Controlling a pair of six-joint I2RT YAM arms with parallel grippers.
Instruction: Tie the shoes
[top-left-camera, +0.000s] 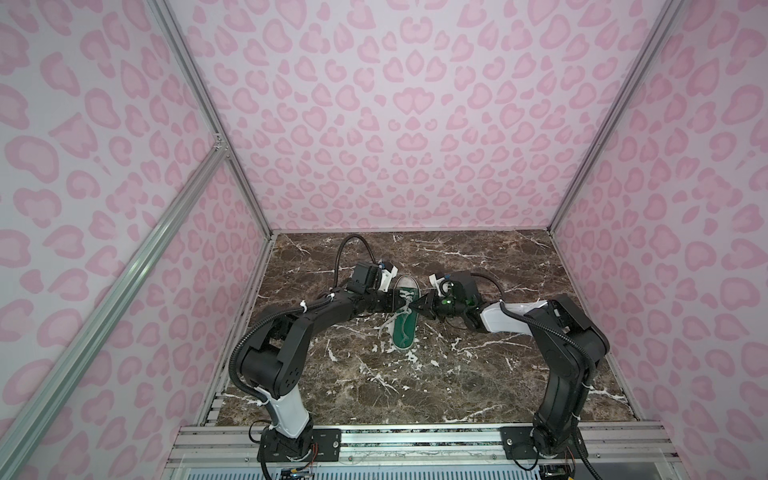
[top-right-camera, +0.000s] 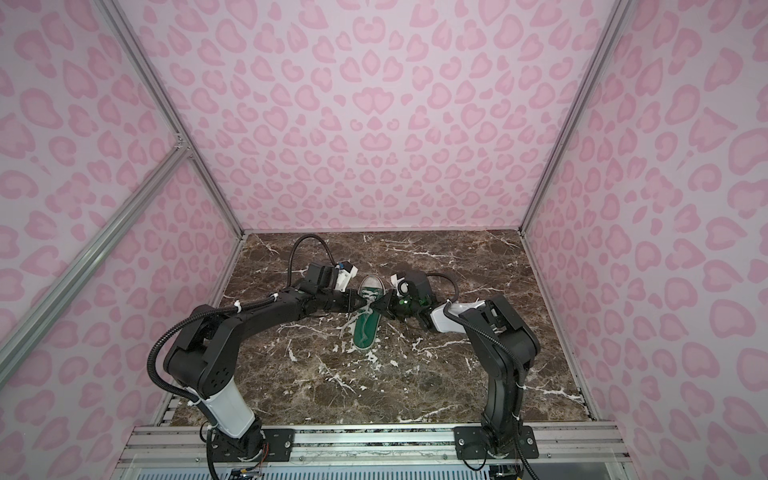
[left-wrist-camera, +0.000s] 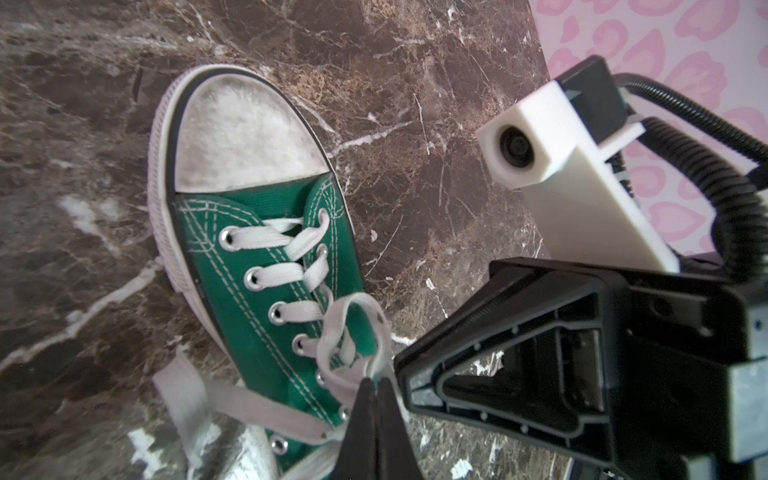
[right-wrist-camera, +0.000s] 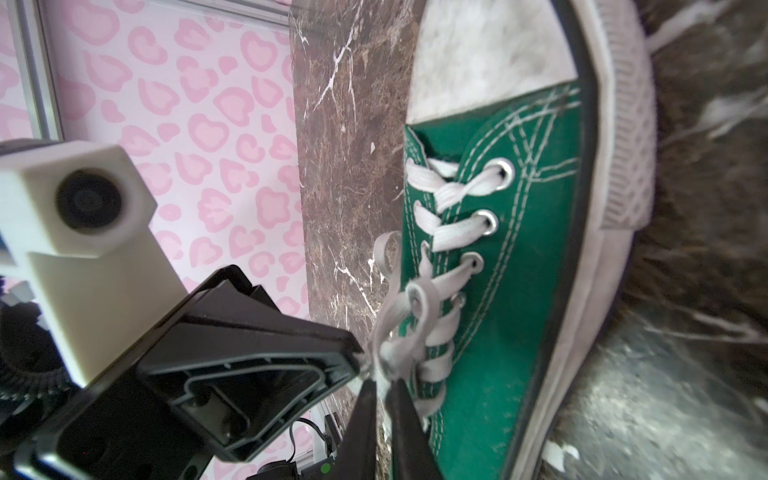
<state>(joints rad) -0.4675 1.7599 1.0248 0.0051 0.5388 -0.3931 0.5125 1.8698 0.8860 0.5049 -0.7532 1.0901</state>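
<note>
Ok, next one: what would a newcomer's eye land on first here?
The pink spotted walls closing in the scene catch the eye first. Then the lone green sneaker in the middle of the dark marble table, toe toward the back wall. Above it the left tool and right tool meet tip to tip, the left pinching a white lace loop.

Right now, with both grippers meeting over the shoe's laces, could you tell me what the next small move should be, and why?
Probably open the right gripper a little wider and ease it back from the knot. Its jaws stand slightly apart, while the left gripper is shut on the lace loop at the same spot over the shoe.
</note>
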